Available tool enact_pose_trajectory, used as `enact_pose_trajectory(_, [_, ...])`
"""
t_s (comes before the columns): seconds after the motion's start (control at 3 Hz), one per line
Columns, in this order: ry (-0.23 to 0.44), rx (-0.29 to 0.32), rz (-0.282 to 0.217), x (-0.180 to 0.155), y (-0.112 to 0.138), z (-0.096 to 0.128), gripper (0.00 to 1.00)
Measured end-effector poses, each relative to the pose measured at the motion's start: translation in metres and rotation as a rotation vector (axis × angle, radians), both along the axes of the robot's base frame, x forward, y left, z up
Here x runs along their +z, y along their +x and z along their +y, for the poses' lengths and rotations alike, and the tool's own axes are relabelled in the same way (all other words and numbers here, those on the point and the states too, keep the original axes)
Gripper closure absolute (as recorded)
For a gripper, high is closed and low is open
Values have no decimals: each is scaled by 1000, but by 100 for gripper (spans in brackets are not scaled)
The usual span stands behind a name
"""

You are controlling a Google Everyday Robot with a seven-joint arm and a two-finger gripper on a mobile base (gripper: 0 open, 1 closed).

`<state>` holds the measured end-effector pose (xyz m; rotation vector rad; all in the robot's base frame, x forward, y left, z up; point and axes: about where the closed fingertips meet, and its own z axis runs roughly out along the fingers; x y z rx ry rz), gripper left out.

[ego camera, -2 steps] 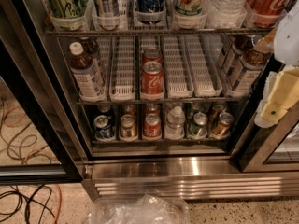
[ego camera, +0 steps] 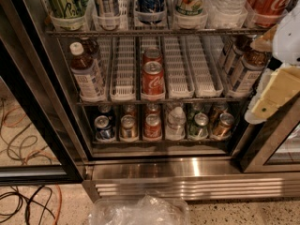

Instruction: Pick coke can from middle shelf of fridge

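Note:
The fridge [ego camera: 187,172] stands open in front of me, with a stainless steel base. A red coke can [ego camera: 153,78] stands upright at the front of the centre lane tray on the middle shelf [ego camera: 187,99]. A second red can [ego camera: 152,55] stands right behind it. My gripper [ego camera: 275,93], white with cream-coloured fingers, hangs at the right edge of the view. It is outside the shelf, to the right of the can and at about its height, well apart from it.
Brown labelled bottles stand at the left [ego camera: 86,74] and right [ego camera: 243,69] ends of the middle shelf. Several mixed cans [ego camera: 152,124] line the lower shelf. Mostly drink cans fill the top shelf. Cables [ego camera: 23,139] lie on the floor at left. Crumpled plastic [ego camera: 140,212] lies below.

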<state>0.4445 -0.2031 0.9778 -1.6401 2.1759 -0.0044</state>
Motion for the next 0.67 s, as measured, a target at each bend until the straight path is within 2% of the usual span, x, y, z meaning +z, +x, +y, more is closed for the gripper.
enact_pose_trajectory(0.33, [217,-40,-5,-34,2,24,0])
enact_pose_trajectory(0.67, [441,-79,8,-70,-9,67,0])
